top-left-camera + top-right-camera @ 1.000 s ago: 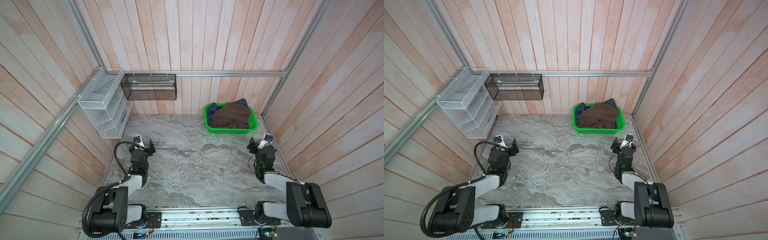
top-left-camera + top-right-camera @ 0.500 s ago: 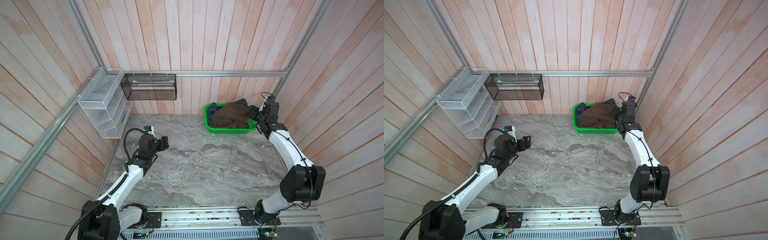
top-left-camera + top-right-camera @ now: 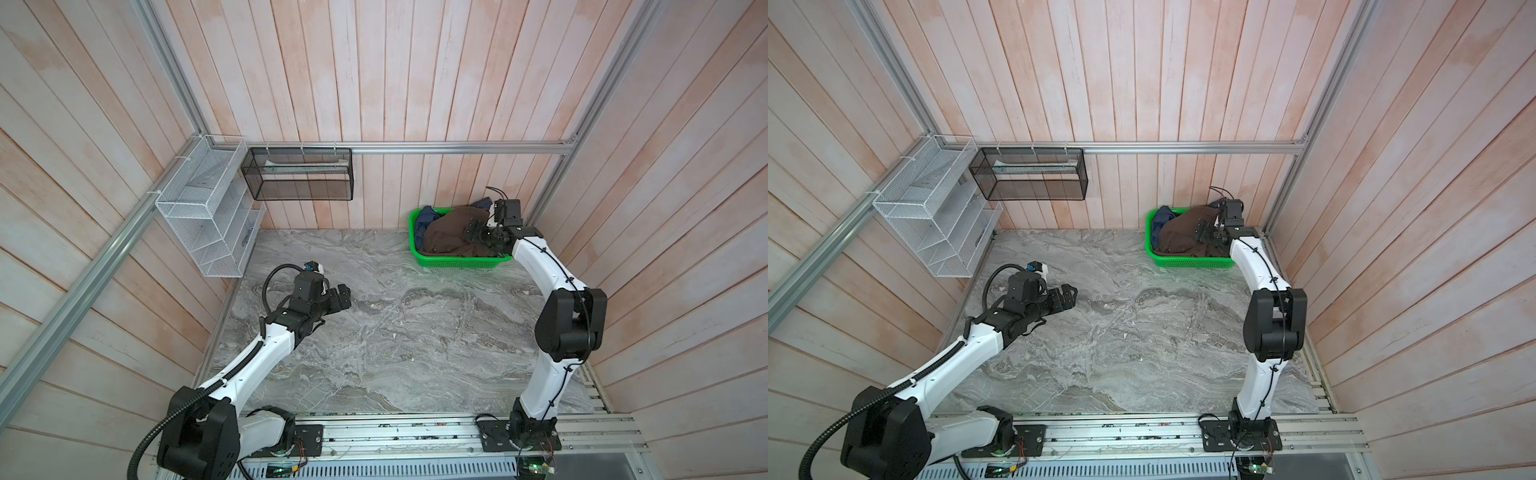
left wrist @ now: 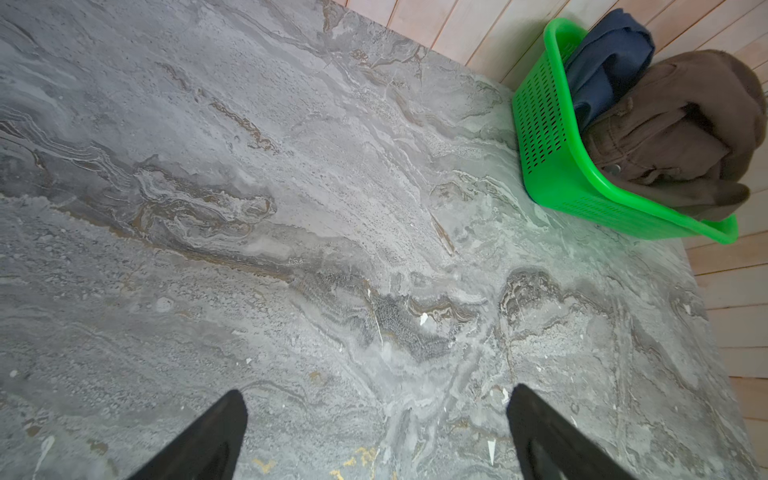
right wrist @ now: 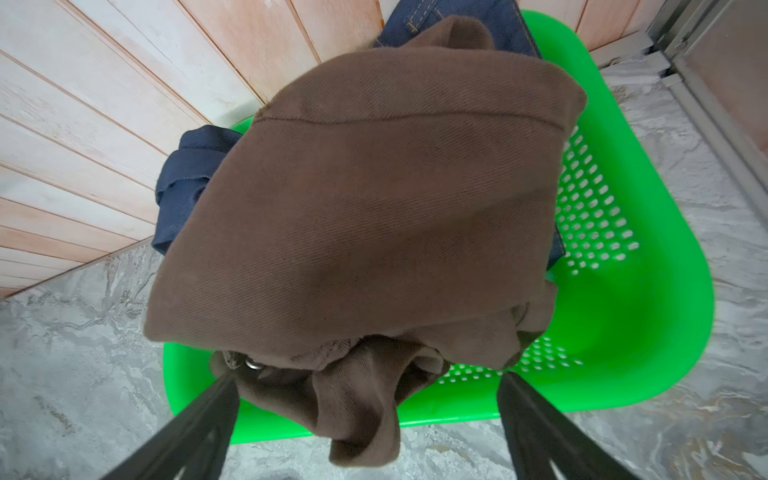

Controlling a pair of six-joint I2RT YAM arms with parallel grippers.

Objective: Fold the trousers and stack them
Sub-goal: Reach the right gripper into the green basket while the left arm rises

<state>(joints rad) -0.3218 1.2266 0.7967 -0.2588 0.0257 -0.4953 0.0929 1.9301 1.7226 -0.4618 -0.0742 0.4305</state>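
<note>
1. At mid-left of the frame, the left gripper [image 3: 338, 297], which was tucked by its base a second ago, now reaches over the bare marble table [image 3: 395, 340]. Its jaws are spread wide and hold nothing.
2. At upper right, the trousers [image 3: 451, 232] lie bunched in the green basket [image 3: 457, 262], on top of a navy garment [image 3: 426, 218].
3. The right gripper [image 3: 478, 233] has swung up to the basket. Its jaws stand wide over the brown cloth, not yet clenched, so I'd guess the pickup is next.
</note>
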